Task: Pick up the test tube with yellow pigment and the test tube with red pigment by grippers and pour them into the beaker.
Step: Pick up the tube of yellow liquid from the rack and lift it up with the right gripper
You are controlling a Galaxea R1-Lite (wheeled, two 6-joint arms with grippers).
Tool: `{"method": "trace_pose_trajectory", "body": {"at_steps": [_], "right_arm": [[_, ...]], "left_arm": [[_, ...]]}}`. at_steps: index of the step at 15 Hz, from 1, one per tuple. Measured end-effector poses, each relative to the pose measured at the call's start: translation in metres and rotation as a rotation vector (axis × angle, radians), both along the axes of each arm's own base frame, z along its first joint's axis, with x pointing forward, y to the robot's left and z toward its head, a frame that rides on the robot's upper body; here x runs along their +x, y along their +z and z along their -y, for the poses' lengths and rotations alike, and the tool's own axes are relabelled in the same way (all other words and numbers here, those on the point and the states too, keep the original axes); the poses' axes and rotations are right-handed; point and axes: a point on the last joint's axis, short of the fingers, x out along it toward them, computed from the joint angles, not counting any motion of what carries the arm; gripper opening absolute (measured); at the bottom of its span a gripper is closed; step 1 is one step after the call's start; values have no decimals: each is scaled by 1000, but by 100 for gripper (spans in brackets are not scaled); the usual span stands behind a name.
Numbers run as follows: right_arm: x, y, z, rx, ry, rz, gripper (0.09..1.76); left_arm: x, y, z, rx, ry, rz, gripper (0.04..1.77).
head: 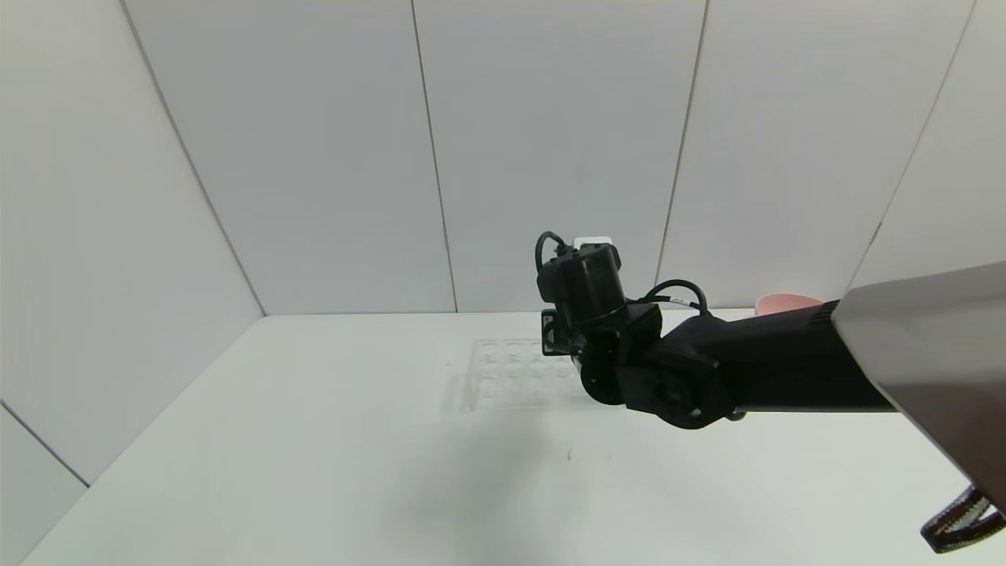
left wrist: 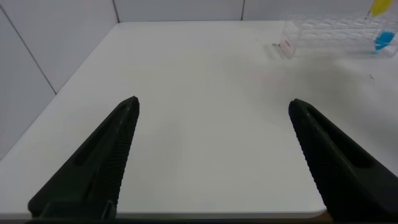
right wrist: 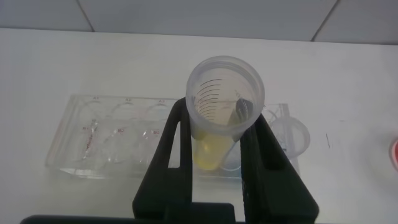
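Note:
My right gripper [right wrist: 217, 115] is shut on the test tube with yellow pigment [right wrist: 214, 152]. I look down the tube's open mouth, with the yellow liquid at its round bottom. It hangs above the clear tube rack [right wrist: 118, 134]. The beaker [right wrist: 305, 134], a clear round cup, stands at the rack's end, just past the right finger. In the head view the right arm's wrist [head: 585, 299] hides the gripper and the tube. My left gripper [left wrist: 214, 102] is open and empty over bare table near the front edge. I cannot pick out the test tube with red pigment.
The rack shows faintly on the white table in the head view [head: 511, 373] and far off in the left wrist view [left wrist: 329, 31], with a blue-liquid tube [left wrist: 384, 40] in it. A pink bowl [head: 786, 303] stands at the back right. White walls enclose the table.

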Motion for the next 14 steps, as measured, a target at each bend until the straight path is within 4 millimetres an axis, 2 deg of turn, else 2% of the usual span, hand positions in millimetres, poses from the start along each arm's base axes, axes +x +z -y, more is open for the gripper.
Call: {"method": "trace_pose_trajectory", "body": {"at_steps": [4,7,11,14], "right_arm": [[-8,4,4,3,18,-8,50],[-24,3,14,7,100,-59,50],[-52,11,51,3,269,-143,50],[-66,21,95,-9,405,-172,50]], "left_arm": [[0,0,0,0,0,0,172],[0,0,0,0,0,0,172],[0,0,0,0,0,0,172],[0,0,0,0,0,0,172]]}}
